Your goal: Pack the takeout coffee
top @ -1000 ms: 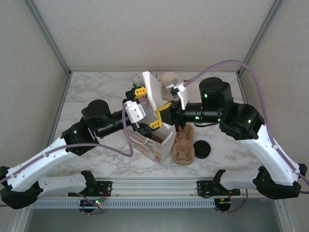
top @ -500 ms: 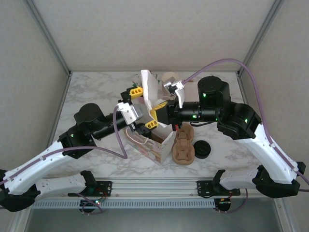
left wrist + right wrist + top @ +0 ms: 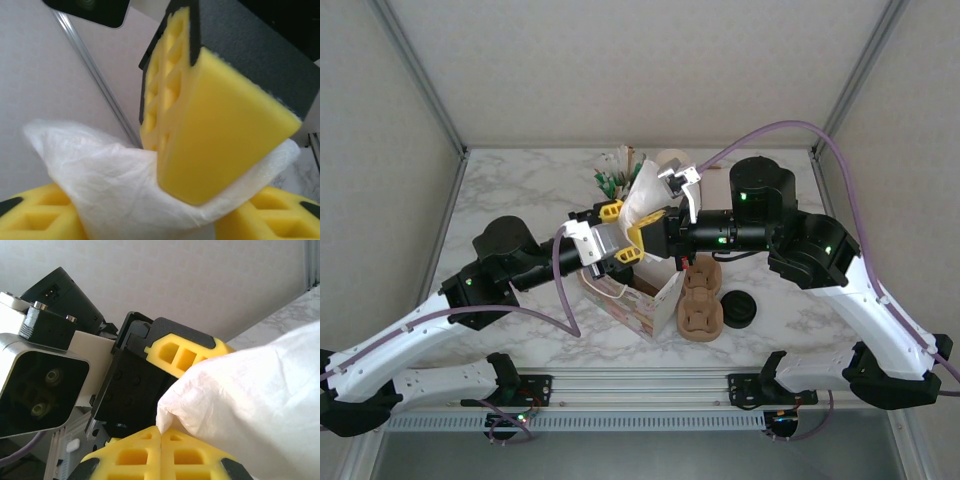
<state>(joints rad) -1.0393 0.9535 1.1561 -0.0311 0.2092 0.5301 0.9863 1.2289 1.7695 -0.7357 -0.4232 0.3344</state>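
Table (image 3: 520,190) carries patterned bag (image 3: 650,310) at centre, pulp carrier (image 3: 700,312) at its 3 o'clock. Right gripper (image 3: 161,432) clamped on white napkin (image 3: 260,390); left gripper (image 3: 150,220) half-spread around it. Takeout coffee's position I cannot tell

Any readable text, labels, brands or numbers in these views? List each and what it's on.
No text can be read in any view.
printed carton: coloured print on its side, too small and blurred to read.
white sheet: blank, no print visible.
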